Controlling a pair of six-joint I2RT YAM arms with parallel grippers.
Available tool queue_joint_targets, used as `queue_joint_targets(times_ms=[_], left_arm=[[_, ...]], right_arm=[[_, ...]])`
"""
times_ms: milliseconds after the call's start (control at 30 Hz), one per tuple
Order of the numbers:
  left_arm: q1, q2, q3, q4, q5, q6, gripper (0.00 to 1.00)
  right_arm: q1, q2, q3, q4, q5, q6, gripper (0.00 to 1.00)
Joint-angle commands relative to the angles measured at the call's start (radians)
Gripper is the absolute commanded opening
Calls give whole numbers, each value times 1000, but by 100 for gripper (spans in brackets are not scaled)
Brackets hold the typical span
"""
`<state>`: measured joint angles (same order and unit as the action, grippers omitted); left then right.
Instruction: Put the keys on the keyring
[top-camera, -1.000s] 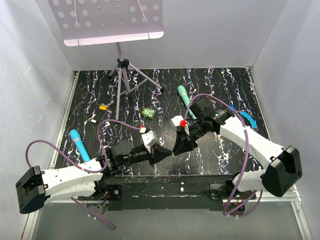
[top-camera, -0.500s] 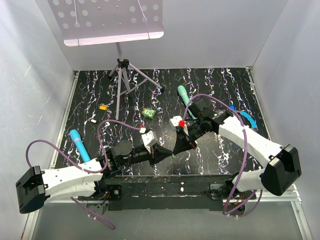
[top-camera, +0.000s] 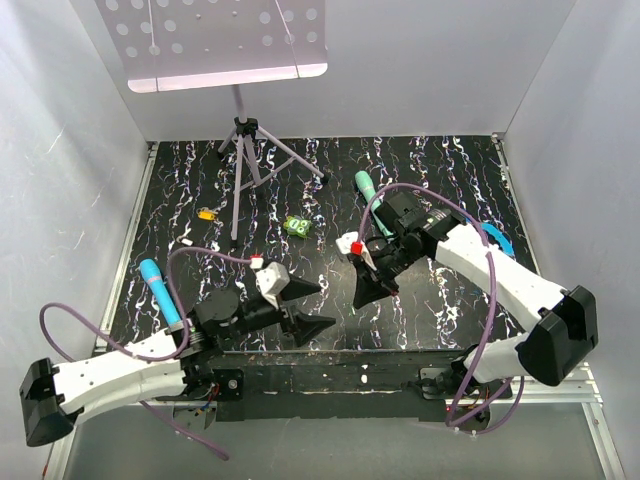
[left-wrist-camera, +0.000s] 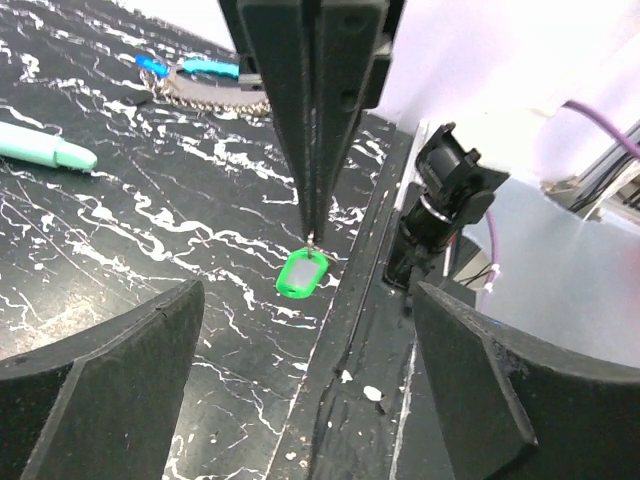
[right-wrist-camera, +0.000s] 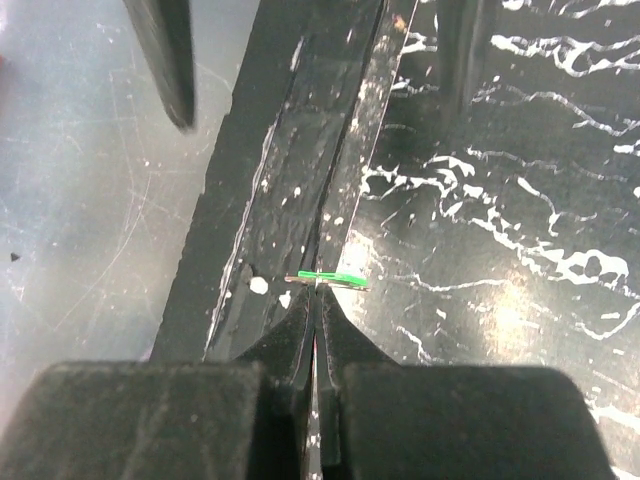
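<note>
a black, white-veined table (top-camera: 450, 170) fills the booth, with two arms bolted at its near edge. the right arm (top-camera: 500, 275) reaches in toward the middle. its right gripper (top-camera: 358, 300) is pinched tight on the fine metal loop of the green key (left-wrist-camera: 302, 274), which dangles below the fingertips just over the table's front edge. the left gripper (top-camera: 327, 305) sits just beside it, jaws spread wide and holding nothing, facing the dangling key across a small gap.

the keyring (top-camera: 496, 237), a grey bead chain with a blue clasp, lies flat on the table well off to the right of the pinched key and farther from the bases, partly tucked behind the right forearm. from the left wrist it shows beyond the closed fingers, its chain stretched roughly crosswise. whether the clasp is open cannot be told. the right arm is plainly the nearer of the two to it.

the key's tag hangs with its long side close to upright, slightly tilted. its flat face is toward the left wrist camera and its edge toward the right wrist camera. the likely next step brings key and chain together, by a carry to the right and away or by a handover first.

the yellow key (top-camera: 206, 213) rests on the far left of the table, well apart from both grippers.
</note>
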<state>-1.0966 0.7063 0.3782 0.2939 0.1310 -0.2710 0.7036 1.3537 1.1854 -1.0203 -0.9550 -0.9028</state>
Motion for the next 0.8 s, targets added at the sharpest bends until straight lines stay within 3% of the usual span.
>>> queue_joint_targets(times_ms=[0,133,433,767], left_arm=[[0,-140,-48,-88,-5,27,86],[0,-148,-70,-52,44,78,85],[0,102,-2,112,104,165,80],[0,236,-1,280,134,87,57]], right_arm=[[22,56,108,-220,108,-70,1],[49,93,151,-271,156,-70,1],[79,110,171,-250,162,-30,1],[82,136,178,-247,142,-25,1]])
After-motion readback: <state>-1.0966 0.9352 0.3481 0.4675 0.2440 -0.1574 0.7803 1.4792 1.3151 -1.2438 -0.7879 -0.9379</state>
